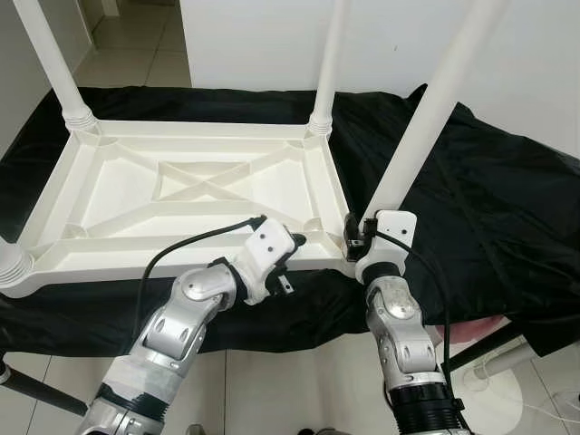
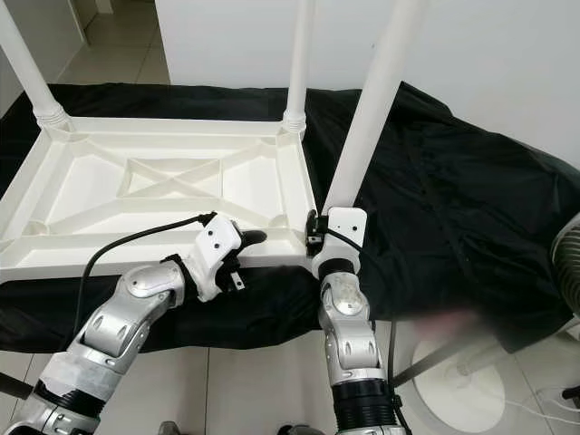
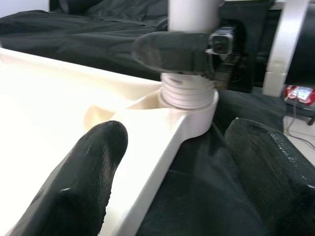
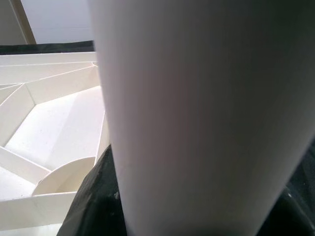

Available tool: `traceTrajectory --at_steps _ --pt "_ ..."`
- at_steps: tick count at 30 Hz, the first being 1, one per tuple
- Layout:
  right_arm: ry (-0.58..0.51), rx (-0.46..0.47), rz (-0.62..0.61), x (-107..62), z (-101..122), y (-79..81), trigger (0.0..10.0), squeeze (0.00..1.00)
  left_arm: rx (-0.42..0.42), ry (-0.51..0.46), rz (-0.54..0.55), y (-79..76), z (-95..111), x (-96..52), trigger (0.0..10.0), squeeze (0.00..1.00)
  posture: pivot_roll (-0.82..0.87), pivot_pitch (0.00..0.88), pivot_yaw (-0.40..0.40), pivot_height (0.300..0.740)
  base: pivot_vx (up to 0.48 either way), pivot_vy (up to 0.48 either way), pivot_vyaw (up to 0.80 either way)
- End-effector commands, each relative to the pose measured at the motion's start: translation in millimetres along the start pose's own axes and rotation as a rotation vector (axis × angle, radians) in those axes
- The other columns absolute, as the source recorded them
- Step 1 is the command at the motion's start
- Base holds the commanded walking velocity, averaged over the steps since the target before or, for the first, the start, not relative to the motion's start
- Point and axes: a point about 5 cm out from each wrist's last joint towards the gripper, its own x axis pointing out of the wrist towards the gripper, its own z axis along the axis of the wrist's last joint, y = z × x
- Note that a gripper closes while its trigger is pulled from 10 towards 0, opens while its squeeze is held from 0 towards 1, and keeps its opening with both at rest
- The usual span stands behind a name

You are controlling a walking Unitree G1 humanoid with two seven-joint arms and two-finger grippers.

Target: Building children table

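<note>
A white plastic table (image 1: 118, 181) lies upside down on a black cloth (image 1: 489, 199). Two legs stand in its far corners (image 1: 54, 63) (image 1: 331, 54), and a threaded leg base (image 1: 11, 265) sits at the near left corner. At the near right corner my right gripper (image 1: 355, 237) is shut on the foot of a fourth leg (image 1: 426, 118), just above its threaded socket (image 3: 189, 96). That leg leans to the right. My left gripper (image 1: 294, 240) is open beside it, its fingers (image 3: 93, 167) straddling the table's near rim (image 3: 162, 147).
The cloth-covered surface ends just in front of me, with tiled floor (image 1: 272, 390) below. A fan's round base (image 2: 453, 381) and stand are on the floor at the right. A white wall (image 1: 254, 45) rises close behind the table.
</note>
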Motion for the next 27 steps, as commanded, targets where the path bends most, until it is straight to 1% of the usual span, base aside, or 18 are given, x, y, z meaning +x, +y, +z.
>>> traceTrajectory --at_steps 1,4,7,9,10,11,12,16,19,22,24,25,27 --pt "0.090 0.036 -0.044 -8.4 -18.8 -0.9 10.0 0.00 -0.004 0.006 0.027 1.0 -2.5 1.1 10.0 0.00 -0.05 0.065 -0.064 0.740 0.000 0.000 0.00" --pt "0.087 0.036 -0.034 -8.7 -16.8 1.0 10.0 0.00 -0.004 0.005 0.027 1.3 -2.1 1.0 10.0 0.00 -0.05 0.065 -0.064 0.740 0.000 0.000 0.00" --pt "0.072 0.033 -0.057 -8.6 -12.2 -3.0 10.0 0.00 -0.002 0.006 0.034 3.0 -2.3 0.1 10.0 0.00 -0.05 0.052 -0.071 0.740 0.000 0.000 0.00" --pt "0.072 0.033 -0.057 -8.6 -12.2 -3.0 10.0 0.00 -0.002 0.006 0.034 3.0 -2.3 0.1 10.0 0.00 -0.05 0.052 -0.071 0.740 0.000 0.000 0.00" --pt "0.065 0.032 -0.064 -8.9 -10.5 -4.5 10.0 0.85 -0.001 0.007 0.043 4.2 -2.5 -1.0 10.0 0.00 -0.05 0.049 -0.073 0.740 0.000 0.000 0.00" --pt "0.065 0.032 -0.064 -8.9 -10.5 -4.5 10.0 0.85 -0.001 0.007 0.043 4.2 -2.5 -1.0 10.0 0.00 -0.05 0.049 -0.073 0.740 0.000 0.000 0.00" --pt "0.048 0.051 -0.055 -9.8 -7.4 -3.9 10.0 1.00 -0.003 0.005 0.053 5.6 -2.2 -2.3 10.0 0.00 -0.05 0.049 -0.075 0.740 0.000 0.000 0.00" --pt "0.019 0.070 -0.035 -10.6 -2.8 -2.1 10.0 1.00 -0.007 0.004 0.065 7.2 -2.2 -3.7 10.0 0.00 -0.05 0.044 -0.077 0.740 0.000 0.000 0.00" --pt "0.008 0.055 -0.032 -10.1 -1.2 -2.7 10.0 1.00 -0.005 0.005 0.067 7.7 -2.7 -4.2 10.0 0.00 -0.05 0.044 -0.077 0.740 0.000 0.000 0.00" --pt "0.005 0.064 -0.022 -9.6 -0.9 -3.9 10.0 1.00 -0.005 0.005 0.067 7.8 -2.6 -4.3 10.0 0.00 -0.05 0.038 -0.075 0.740 0.000 0.000 0.00" --pt "0.001 0.080 0.009 -8.9 -0.7 -6.0 10.0 1.00 -0.004 0.005 0.066 8.2 -2.8 -3.9 10.0 0.00 -0.05 0.031 -0.073 0.740 0.000 0.000 0.00" --pt "-0.007 0.082 0.053 -8.4 -0.1 -7.2 10.0 0.96 -0.003 0.005 0.066 8.6 -2.7 -3.6 10.0 0.00 -0.05 0.027 -0.073 0.740 0.000 0.000 0.00" --pt "-0.007 0.082 0.053 -8.4 -0.1 -7.2 10.0 0.96 -0.003 0.005 0.066 8.6 -2.7 -3.6 10.0 0.00 -0.05 0.027 -0.073 0.740 0.000 0.000 0.00"
